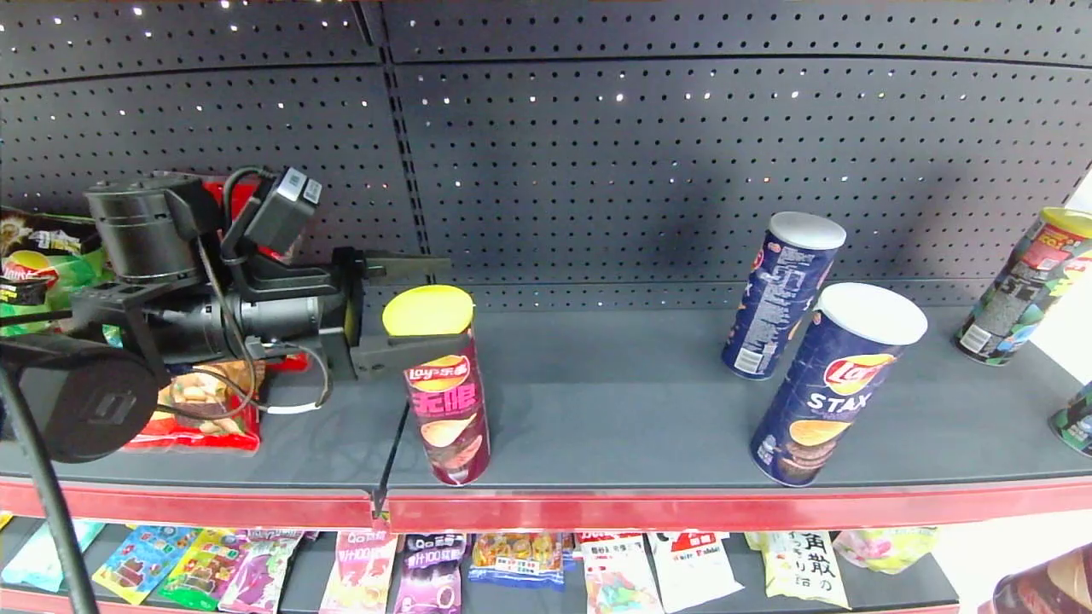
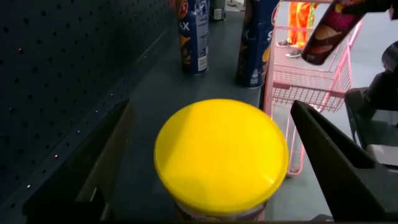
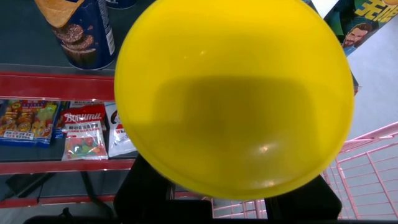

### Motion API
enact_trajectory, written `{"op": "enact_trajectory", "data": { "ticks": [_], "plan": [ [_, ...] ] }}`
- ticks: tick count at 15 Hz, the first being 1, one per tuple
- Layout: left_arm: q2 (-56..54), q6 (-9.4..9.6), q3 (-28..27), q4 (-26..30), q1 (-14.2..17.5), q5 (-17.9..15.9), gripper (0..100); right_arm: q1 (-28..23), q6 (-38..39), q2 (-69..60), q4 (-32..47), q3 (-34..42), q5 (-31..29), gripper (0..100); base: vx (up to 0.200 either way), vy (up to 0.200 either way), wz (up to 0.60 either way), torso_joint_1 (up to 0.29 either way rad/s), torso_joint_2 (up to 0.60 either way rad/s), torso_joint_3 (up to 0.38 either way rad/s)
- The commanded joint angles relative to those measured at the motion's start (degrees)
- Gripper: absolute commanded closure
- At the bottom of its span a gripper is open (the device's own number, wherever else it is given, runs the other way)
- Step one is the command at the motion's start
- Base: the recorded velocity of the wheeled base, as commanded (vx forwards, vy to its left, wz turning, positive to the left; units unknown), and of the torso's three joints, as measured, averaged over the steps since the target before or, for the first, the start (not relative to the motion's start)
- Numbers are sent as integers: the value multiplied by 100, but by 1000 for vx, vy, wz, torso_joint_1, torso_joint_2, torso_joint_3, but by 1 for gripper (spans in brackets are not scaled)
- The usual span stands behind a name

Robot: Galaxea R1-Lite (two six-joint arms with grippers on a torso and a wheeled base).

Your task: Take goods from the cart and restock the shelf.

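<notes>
At the near edge of the shelf (image 1: 597, 401), just behind its red lip (image 1: 682, 512), a maroon can (image 1: 448, 409) with a yellow lid stands upright. The left tool (image 1: 459, 300) straddles its top with the jaws spread; the left wrist view shows a gap on each side of the lid, so the can rests on its own base. Far to the right, by the pink cart (image 2: 311, 81), the right tool (image 3: 227, 193) is clamped on a second can (image 3: 233, 93). The risk, as I judge it, lies in pulling the left tool away; its near finger (image 1: 409, 348) sits very close under the lid, and a retreat that drifts nearward could drag the can over the lip and off the shelf; a tall, narrow can so near the edge has little margin. Two blue cans (image 1: 832, 392) stand well apart to the right, out of harm's way.
</notes>
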Motion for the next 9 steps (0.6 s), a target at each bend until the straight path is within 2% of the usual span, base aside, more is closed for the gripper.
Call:
{"op": "enact_trajectory", "data": {
  "ticks": [1, 4, 6, 7, 8, 9],
  "plan": [
    [-184, -181, -84, -5, 1, 29, 0, 8, -4, -8, 0, -10, -1, 100, 0, 0, 0, 0, 0, 0],
    [-237, -348, -269, -5, 9, 108, 0, 8, -4, -8, 0, -1, 8, 100, 0, 0, 0, 0, 0, 0],
    [-333, -559, -348, -5, 9, 636, 0, 8, -12, 10, 0, -27, 34, 100, 0, 0, 0, 0, 0, 0],
    [-439, -752, -436, -5, 1, 1057, 0, 17, -12, 45, 0, -63, 51, 100, 0, 0, 0, 0, 0, 0],
    [-597, -1060, -488, 4, 9, 1567, 0, 26, -12, 71, 0, -71, 60, 100, 0, 0, 0, 0, 0, 0],
    [-790, -1412, -523, 57, 1, 2244, 0, 52, -12, 98, 0, -89, 69, 100, 0, 0, 0, 0, 0, 0]
  ]
}}
